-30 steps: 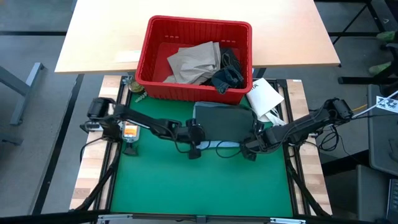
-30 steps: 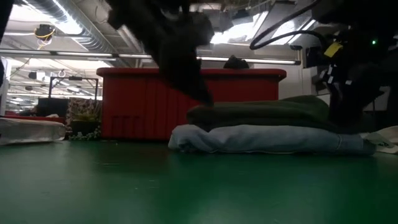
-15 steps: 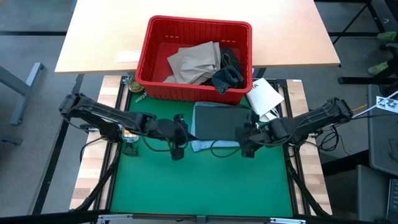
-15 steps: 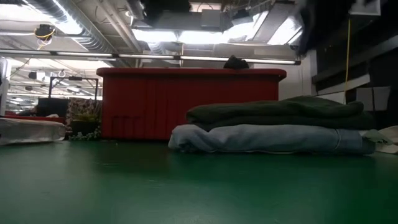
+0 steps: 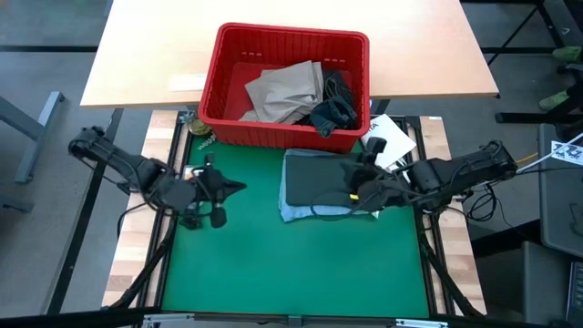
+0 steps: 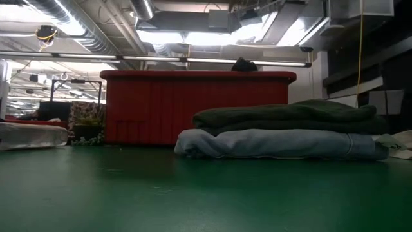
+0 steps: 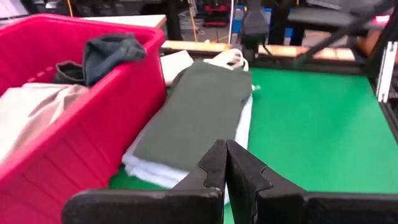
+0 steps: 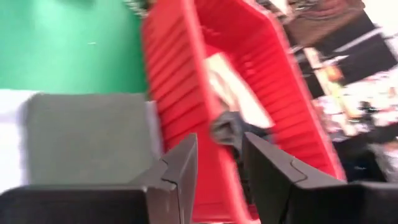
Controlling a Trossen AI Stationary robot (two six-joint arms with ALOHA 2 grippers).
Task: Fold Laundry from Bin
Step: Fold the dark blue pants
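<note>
Overhead arrangement of the bench (image 5: pixel 246 273), which is covered by a smooth green mat. A rectangular bright red plastic bin (image 5: pixel 284 87), with ribbed slotted walls and a rolled rim, is set at the far edge of the mat. Crumpled tan khaki trousers (image 5: pixel 284 91) and bunched dark denim jeans (image 5: pixel 332 107) are held inside it. Just in front of the bin, a dark green garment (image 5: pixel 321 178) is laid folded flat upon a folded light blue garment (image 6: pixel 277 144), so that a soft two-layer stack with rounded edges is formed. The left gripper (image 5: pixel 223 189) is held above the mat's left side, well apart from the stack, its dark fingers pressed together on nothing. The right gripper (image 5: pixel 357 176) is poised over the stack's right end, fingers parted by a narrow gap, with nothing gripped.
</note>
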